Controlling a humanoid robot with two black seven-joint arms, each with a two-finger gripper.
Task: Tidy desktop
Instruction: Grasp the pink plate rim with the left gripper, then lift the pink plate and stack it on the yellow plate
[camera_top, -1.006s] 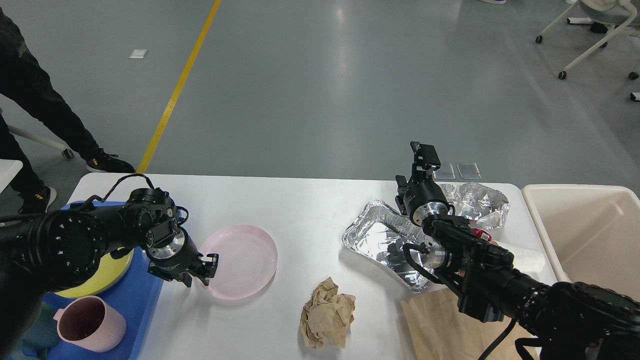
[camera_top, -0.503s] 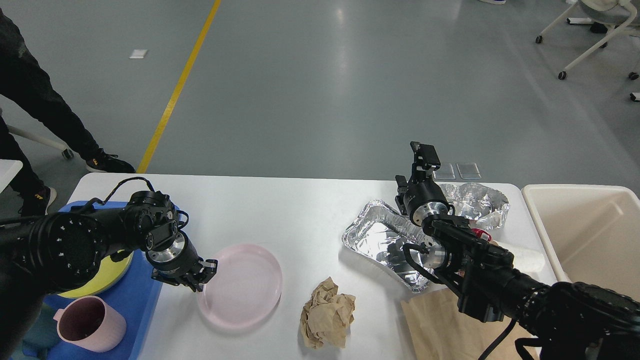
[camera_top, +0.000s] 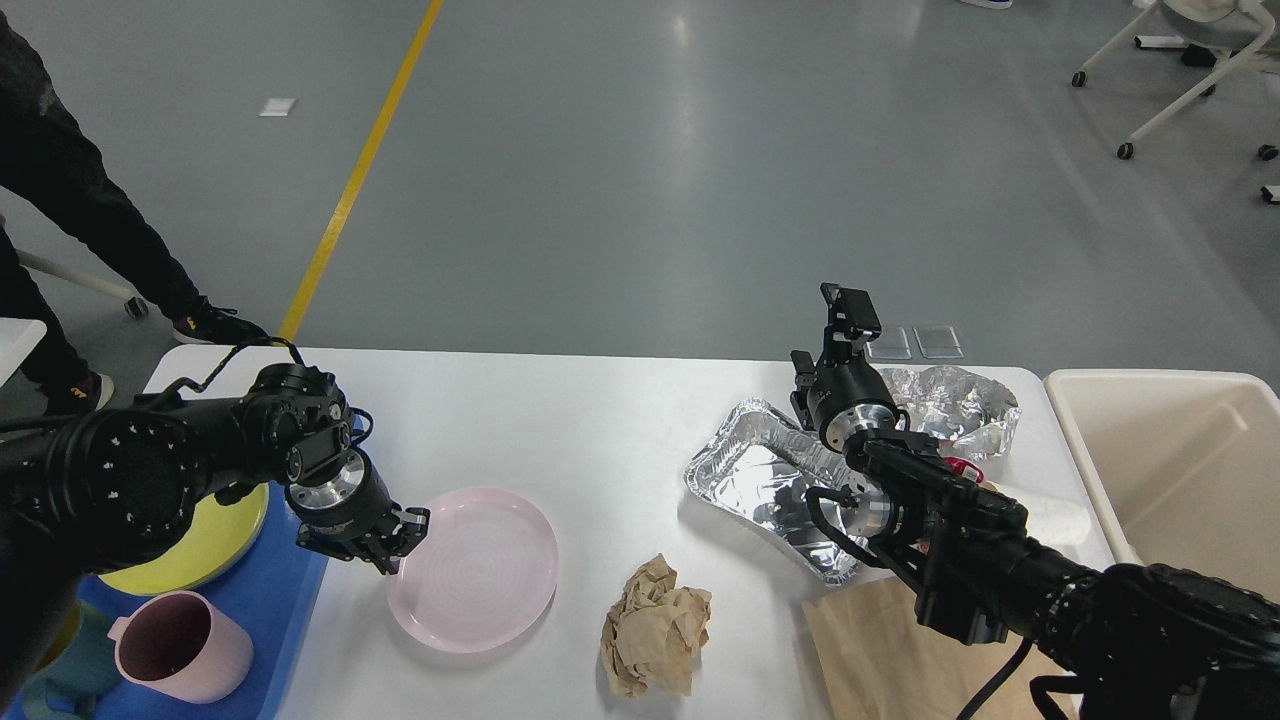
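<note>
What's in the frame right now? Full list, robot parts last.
desktop: 1, white, centre
plate: 1, pink, desktop left of centre
plate: 1, yellow, on tray
tray: 1, blue, left edge
mug: 1, pink, tray front
crumpled paper: 1, tan, desktop front
foil pan: 1, silver, right of centre
crumpled foil: 1, silver, far right
paper bag: 1, brown, front right
bin: 1, cream, right of desktop
left hand: black, at pink plate's left rim
right hand: black, raised over foil

A pink plate (camera_top: 475, 568), yellow plate (camera_top: 190, 545), blue tray (camera_top: 270, 620), silver foil pan (camera_top: 765, 480) and white desktop (camera_top: 560, 420) are seen.
</note>
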